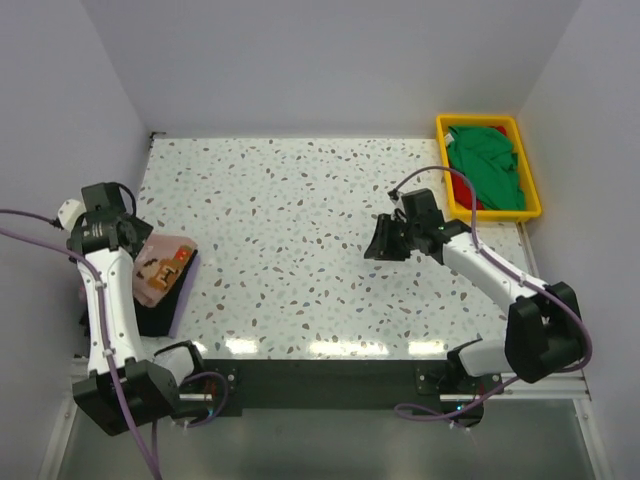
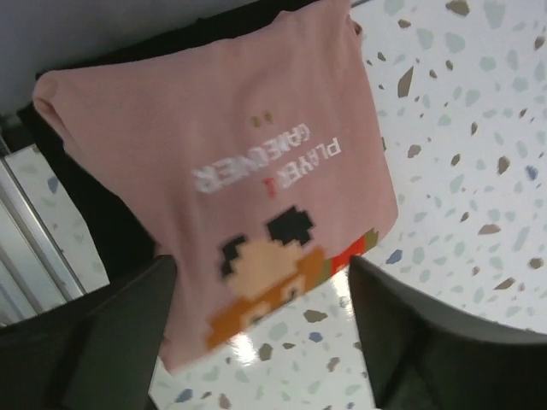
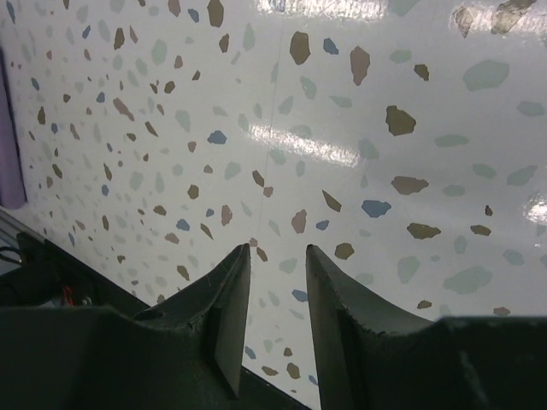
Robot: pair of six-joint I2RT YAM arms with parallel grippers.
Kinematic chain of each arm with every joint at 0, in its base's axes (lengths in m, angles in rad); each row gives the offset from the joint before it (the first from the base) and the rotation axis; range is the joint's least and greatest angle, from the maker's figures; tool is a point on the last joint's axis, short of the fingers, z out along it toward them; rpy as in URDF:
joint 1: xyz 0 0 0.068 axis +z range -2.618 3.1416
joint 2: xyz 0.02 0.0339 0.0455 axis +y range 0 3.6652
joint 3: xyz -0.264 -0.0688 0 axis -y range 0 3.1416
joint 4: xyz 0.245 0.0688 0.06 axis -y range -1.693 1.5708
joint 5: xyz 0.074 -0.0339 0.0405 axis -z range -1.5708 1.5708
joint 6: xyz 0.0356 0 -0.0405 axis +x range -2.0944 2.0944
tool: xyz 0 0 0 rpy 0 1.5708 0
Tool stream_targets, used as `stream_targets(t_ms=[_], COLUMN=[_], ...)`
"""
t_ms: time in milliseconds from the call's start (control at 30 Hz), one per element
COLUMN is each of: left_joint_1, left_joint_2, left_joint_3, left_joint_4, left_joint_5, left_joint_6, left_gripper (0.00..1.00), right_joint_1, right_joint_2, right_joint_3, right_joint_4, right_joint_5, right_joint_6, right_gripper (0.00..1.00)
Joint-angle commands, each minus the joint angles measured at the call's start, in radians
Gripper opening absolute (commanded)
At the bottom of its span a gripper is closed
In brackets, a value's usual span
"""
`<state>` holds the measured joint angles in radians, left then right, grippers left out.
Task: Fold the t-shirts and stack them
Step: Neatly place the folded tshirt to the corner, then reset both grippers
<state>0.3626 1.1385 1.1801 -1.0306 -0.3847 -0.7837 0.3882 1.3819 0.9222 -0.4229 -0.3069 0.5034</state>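
Leftward, pink t-shirt (image 1: 165, 262) lies folded at the table (image 1: 300, 230) edge.

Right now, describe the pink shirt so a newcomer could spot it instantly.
Go to the near left edge of the speckled table, beside the left arm. A folded pink t-shirt lies there on a black one. Only it carries an orange pixel-figure print; the green t-shirt sits in the yellow tray, far right.

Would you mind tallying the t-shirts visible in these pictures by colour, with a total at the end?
Pink t-shirt: 1
Black t-shirt: 1
Green t-shirt: 1
Red t-shirt: 1
Purple t-shirt: 1
Total: 5
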Motion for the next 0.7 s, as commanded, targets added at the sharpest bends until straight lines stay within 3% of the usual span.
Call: stream_targets(t_ms=[0, 33, 167, 433, 533, 633, 667], left_joint_1=[0.010, 0.010, 0.010, -0.005, -0.089, -0.284, -0.395], left_joint_2=[-0.156, -0.170, -0.171, -0.140, -0.148, -0.122, -0.105], left_joint_3=[-0.031, -0.027, 0.000, -0.049, -0.086, -0.164, -0.177], left_joint_4=[-0.002, 0.000, 0.027, 0.194, 0.283, 0.386, 0.435], left_joint_5=[-0.088, -0.095, -0.074, 0.190, 0.219, 0.182, 0.173], left_joint_6=[-0.057, -0.054, -0.022, 0.069, 0.051, -0.007, -0.020], left_gripper=[0.93, 1.00, 1.00, 1.00, 1.00, 1.00, 1.00], right_joint_1=[0.011, 0.012, 0.012, 0.014, 0.012, 0.011, 0.012], right_joint_2=[-0.061, -0.061, -0.072, -0.103, -0.119, -0.144, -0.152], right_joint_3=[-0.020, -0.026, -0.032, -0.037, -0.029, -0.016, -0.010], right_joint_4=[0.006, 0.004, -0.002, -0.014, -0.023, -0.027, -0.030], right_joint_5=[-0.034, -0.034, -0.032, 0.017, 0.038, 0.052, 0.058], right_joint_6=[-0.022, -0.023, -0.028, -0.040, -0.043, -0.039, -0.039], right_gripper=[0.36, 0.36, 0.36, 0.37, 0.37, 0.38, 0.38])
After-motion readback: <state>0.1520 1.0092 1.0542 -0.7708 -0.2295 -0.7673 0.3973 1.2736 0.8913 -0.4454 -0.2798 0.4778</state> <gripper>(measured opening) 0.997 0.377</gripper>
